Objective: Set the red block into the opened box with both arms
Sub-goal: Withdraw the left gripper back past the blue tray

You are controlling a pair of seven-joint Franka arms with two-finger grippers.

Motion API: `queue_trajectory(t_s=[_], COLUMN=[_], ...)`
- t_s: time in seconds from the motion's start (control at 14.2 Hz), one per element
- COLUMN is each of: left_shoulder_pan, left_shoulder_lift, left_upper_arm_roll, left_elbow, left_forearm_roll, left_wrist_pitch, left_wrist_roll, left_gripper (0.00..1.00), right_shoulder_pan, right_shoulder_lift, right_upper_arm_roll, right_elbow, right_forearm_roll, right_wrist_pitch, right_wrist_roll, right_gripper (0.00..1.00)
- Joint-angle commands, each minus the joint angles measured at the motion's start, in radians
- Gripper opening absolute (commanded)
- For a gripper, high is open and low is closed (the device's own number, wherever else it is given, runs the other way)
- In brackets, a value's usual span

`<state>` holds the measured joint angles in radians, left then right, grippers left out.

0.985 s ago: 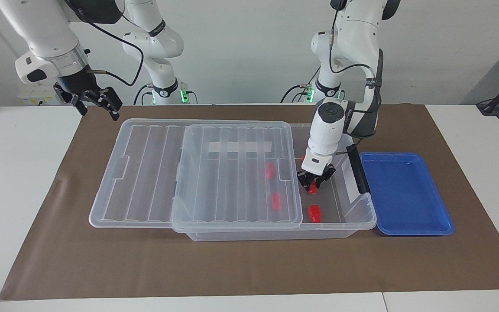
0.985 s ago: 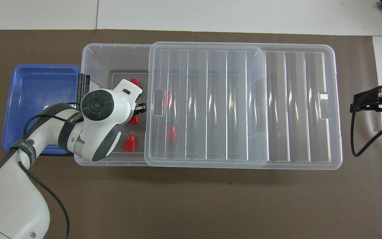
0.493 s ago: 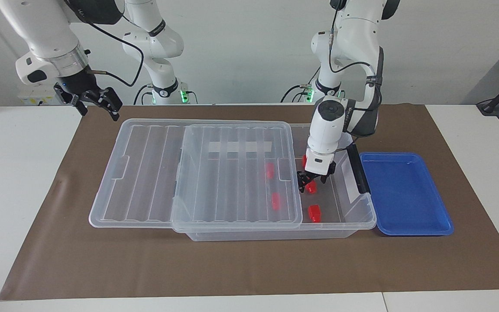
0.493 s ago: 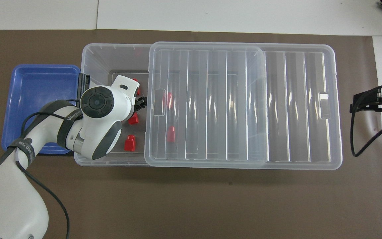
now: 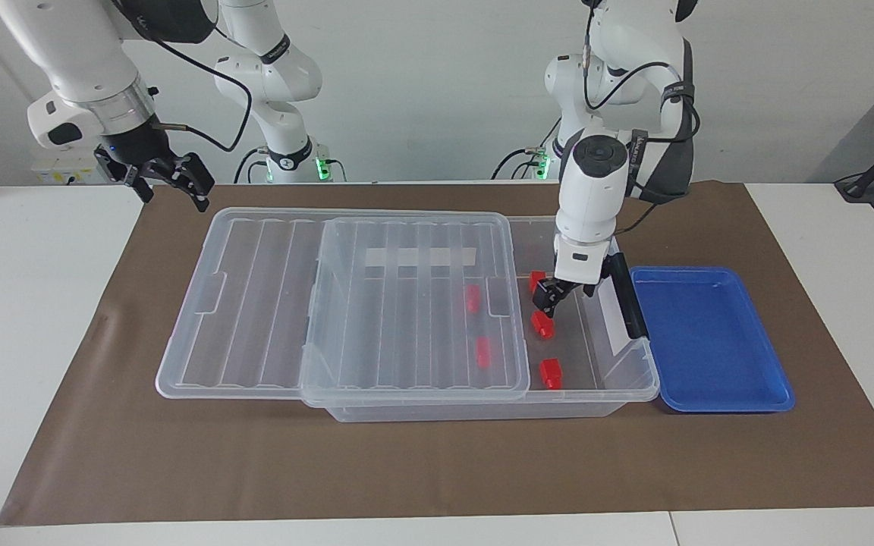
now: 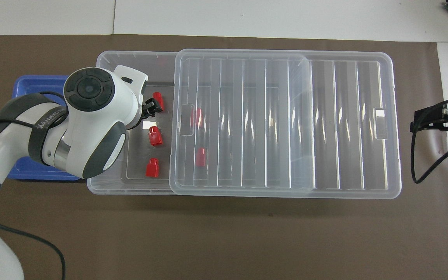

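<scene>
Shallow blue tray (image 5: 710, 341) (image 6: 37, 93), brown mat (image 5: 437, 462) (image 6: 224, 233), white table (image 5: 27, 303)

A: What are the two white jointed robot arms (image 5: 596, 174) like?
B: Glossy rounded shells, grey bands at the joints, a dark round cap with segments.
A: Cables?
B: Thin black ones looping alongside. Lettered grey collar, small black grippers (image 5: 551, 297), green-lit bases.
</scene>
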<state>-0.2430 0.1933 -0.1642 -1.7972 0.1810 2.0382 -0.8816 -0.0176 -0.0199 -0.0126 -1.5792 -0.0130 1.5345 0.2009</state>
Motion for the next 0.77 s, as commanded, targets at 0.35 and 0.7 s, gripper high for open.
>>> queue_trajectory(t_s=[0.35, 0.7], left_shoulder_pan=[0.088, 0.274], left_shoulder_lift=[-0.098, -0.205], left_upper_arm_roll=[0.023, 0.026], left_elbow=[0.177, 0.177], left_forearm_roll=[0.008, -0.075], left_wrist_pitch=[-0.320, -0.403], left_wrist_roll=[0.267, 0.567], left_gripper=[1.00, 1.00], right_shoulder_pan=[-0.018, -0.035], right_shoulder_lift=[-0.026, -0.043], right_upper_arm_roll=[0.005, 0.005], right_elbow=[-0.035, -0.076], right_forearm_roll=[0.022, 0.024], right_wrist_pitch=[0.024, 0.070], right_wrist_roll=[-0.031, -0.155], right_gripper=[1.00, 1.00])
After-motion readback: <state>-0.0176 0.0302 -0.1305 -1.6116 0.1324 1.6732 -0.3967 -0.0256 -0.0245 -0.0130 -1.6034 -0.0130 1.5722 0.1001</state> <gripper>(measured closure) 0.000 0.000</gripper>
